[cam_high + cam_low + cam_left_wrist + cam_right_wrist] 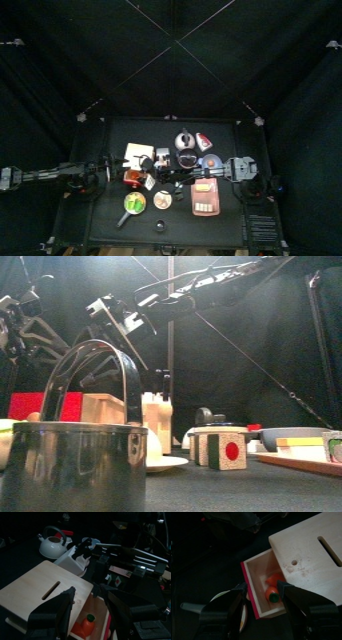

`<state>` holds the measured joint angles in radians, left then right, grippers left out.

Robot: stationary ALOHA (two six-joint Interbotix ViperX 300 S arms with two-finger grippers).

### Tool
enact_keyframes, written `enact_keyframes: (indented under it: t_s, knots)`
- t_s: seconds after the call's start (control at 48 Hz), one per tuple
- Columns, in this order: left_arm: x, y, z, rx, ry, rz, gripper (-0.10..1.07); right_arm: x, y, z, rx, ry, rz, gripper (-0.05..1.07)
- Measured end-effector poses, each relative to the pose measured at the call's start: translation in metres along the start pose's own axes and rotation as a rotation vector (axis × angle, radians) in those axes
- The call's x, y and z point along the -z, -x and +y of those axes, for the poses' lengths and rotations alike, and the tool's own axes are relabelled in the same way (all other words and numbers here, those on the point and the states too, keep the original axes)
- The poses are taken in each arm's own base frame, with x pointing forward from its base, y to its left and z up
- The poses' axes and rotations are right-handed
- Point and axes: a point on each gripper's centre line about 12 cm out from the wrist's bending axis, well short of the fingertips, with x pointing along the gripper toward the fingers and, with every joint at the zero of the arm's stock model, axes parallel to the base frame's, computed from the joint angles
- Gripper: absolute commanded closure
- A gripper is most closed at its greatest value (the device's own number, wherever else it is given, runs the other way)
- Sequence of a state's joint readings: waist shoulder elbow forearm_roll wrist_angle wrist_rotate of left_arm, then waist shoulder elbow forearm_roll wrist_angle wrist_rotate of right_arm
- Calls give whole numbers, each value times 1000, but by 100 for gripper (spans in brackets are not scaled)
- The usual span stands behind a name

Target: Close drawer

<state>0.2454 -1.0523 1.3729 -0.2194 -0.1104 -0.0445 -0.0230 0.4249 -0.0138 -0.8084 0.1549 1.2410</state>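
dim scene, black surroundings, soft blurred wrist views

White kettle [50,546], steel pot [74,461], pink tray [205,197].

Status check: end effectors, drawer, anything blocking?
Both end effectors open, left, right, holding nothing. Drawer still pulled out, right end effector hovering over it. Orange carrot-like toy inside; nothing seen blocking the slide.

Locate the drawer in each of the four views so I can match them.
Top: drawer, left of the table's centre.
Front: far left, behind the pot handle.
Left wrist: just past the jaws, tray out.
Right wrist: likewise.
Landmark: toy carrot in the tray, both wrist views.
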Motion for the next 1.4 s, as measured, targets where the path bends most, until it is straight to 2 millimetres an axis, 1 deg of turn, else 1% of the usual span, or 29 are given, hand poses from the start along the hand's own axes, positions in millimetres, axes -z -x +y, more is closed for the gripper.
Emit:
enact_keyframes:
  t_s: [0.188,0.354,0.521,0.646,0.75,0.833,1.0,1.167,1.312,1.396]
  knots:
    - [0,0,0,0,1,0,14,-2,2,1,0,5,-3,18]
    - [-1,0,0,0,6,-8,19,-15,14,4,5,-3,-28,19]
    - [-6,0,0,-1,47,-46,31,-38,31,10,-4,-5,-77,24]
    - [-8,0,0,-2,111,-52,46,-50,39,9,-3,0,-103,30]
    - [-7,0,-5,20,165,-28,55,-56,39,-1,15,-8,-113,35]
    - [-4,0,-13,63,185,6,59,-63,39,-9,29,-18,-127,39]
    - [5,2,-31,155,218,85,59,-71,38,-28,59,-36,-139,46]
    - [17,6,-48,233,281,204,59,-76,34,-39,78,-46,-147,52]
    - [31,6,-56,253,353,313,59,-72,23,-43,92,-46,-136,55]
    - [38,5,-59,244,389,366,59,-79,25,-49,126,-48,-143,55]
